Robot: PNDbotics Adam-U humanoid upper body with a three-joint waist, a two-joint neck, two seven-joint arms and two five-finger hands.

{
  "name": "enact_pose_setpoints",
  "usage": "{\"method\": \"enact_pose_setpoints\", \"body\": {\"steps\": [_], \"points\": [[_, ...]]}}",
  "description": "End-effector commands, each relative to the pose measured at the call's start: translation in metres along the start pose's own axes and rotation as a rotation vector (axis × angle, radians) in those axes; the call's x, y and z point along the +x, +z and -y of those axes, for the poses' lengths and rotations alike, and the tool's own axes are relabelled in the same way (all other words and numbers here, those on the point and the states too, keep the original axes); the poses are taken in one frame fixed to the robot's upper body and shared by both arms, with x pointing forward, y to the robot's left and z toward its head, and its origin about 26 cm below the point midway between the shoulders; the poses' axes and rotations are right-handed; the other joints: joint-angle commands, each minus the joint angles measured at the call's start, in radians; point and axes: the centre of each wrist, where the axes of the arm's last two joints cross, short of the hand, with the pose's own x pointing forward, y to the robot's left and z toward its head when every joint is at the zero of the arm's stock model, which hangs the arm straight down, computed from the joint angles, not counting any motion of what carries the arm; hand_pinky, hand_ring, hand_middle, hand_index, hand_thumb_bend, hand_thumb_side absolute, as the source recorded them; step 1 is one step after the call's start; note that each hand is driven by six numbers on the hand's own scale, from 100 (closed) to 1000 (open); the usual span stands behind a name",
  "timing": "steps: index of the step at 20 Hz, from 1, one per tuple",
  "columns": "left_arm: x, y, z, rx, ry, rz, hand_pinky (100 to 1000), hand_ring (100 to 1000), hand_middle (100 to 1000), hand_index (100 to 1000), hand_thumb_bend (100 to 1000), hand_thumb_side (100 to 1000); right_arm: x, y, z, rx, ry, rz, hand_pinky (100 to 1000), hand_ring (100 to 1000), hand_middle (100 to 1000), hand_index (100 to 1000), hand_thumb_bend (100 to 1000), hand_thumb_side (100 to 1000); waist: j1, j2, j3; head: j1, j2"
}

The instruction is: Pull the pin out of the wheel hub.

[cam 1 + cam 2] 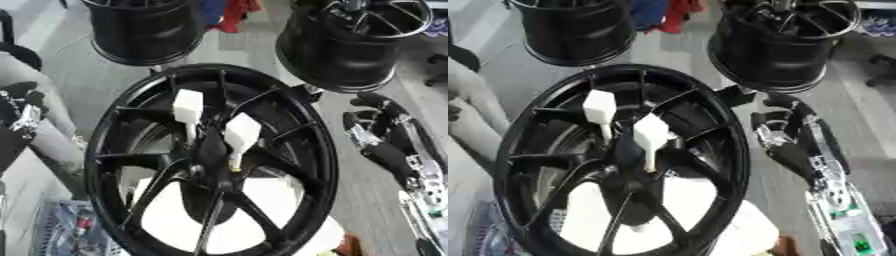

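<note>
Black wheel hub (210, 160) lay flat at centre of view, spokes facing camera. Two white-handled pins (241, 134) (187, 107) sat in hub centre, side by side, handles up, shafts seated. Neither touched by a hand. R. hand (785, 145) hung just beside rim, right side, apart from it; fingers open, holding nothing. L. hand (22, 117) at left edge, mostly cut off; finger state: cannot tell. Two more black rims (144, 30) (350, 42) behind.
</note>
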Motion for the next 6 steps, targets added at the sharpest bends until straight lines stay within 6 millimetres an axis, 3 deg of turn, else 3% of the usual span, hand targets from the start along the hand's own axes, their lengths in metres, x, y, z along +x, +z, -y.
{"method": "enact_pose_setpoints", "body": {"steps": [1,6], "points": [[0.0089,-0.0041,-0.0015,-0.005,0.000,0.034,619,603,628,788,176,595,0.0062,-0.0032,0.0040,-0.007,0.005,0.027,636,696,743,830,293,309,0.000,-0.012,0.003,0.000,-0.002],[0.0097,-0.0039,-0.0018,-0.001,0.004,0.033,620,603,628,788,176,598,0.0063,-0.0030,0.0043,-0.007,0.005,0.027,636,696,743,830,296,307,0.001,-0.012,0.001,-0.002,-0.002]]}}
